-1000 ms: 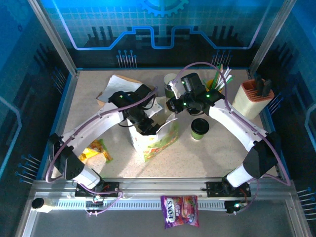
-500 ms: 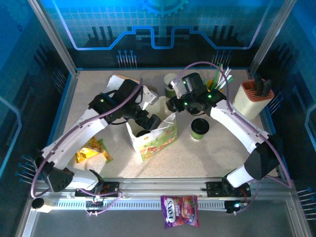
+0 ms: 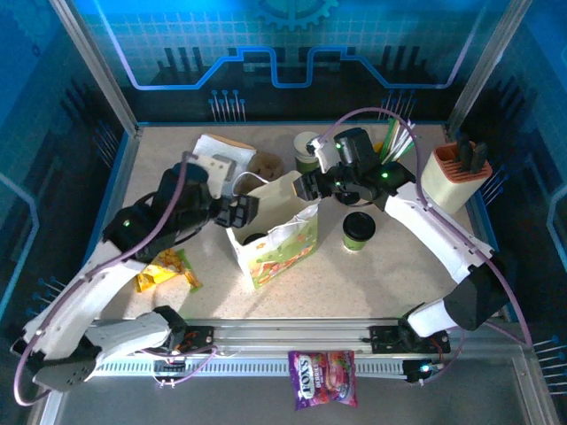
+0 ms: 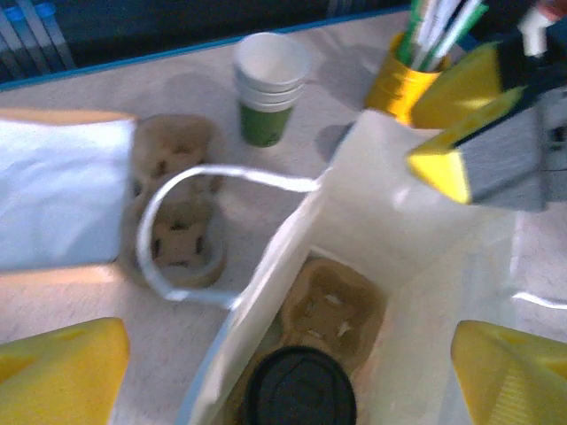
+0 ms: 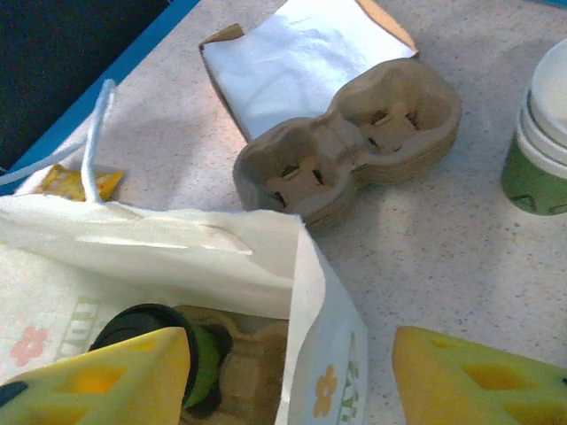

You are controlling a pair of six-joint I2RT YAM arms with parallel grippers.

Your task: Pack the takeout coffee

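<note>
Packing looks half done: one lidded cup (image 4: 299, 390) sits in a carrier (image 4: 332, 305) inside the paper bag (image 3: 283, 248), and the second cup (image 3: 359, 230) stands on the table (image 3: 390, 270) beside it. The left gripper (image 3: 246, 211) and right gripper (image 3: 304, 188) hang at the bag's mouth, fingers apart, gripping nothing. The next move is probably a grasp of the yellow snack packet.

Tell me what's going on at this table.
Two robot arms are packing coffee. The white flower-printed paper bag stands open, with a brown pulp carrier and one black-lidded green-and-white paper cup inside. The second such cup stands on the table right of the bag. The left claw and right claw hover open at the bag's mouth.
</note>
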